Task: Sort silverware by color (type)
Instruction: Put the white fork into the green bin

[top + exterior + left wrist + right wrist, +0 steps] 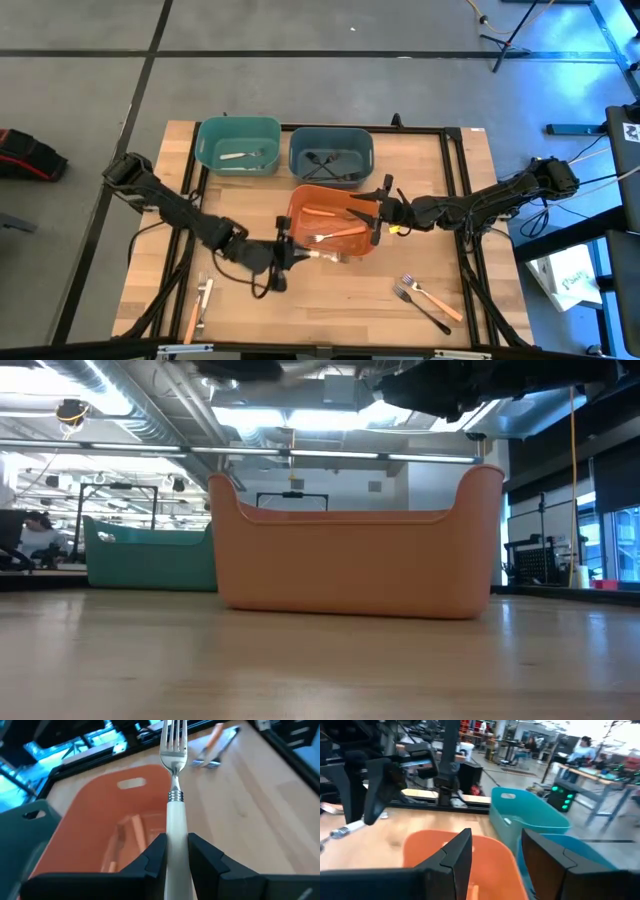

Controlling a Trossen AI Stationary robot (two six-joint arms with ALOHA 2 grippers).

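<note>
My left gripper [177, 857] is clamped on a cream-handled fork [174, 795], tines pointing out over the orange bin [332, 218] just ahead of it. That bin holds orange-handled pieces [322, 211]. Beyond it, the teal bin [238, 145] holds a white utensil [240, 155], and the blue-grey bin [331, 153] holds black ones [325, 157]. My right gripper [492, 852] hangs over the orange bin's far edge, fingers wide and empty. On the wooden table [340, 300], two forks [425, 297] lie beside my right arm, and more utensils [199, 307] lie behind my left gripper. People sit at desks in the room beyond.
</note>
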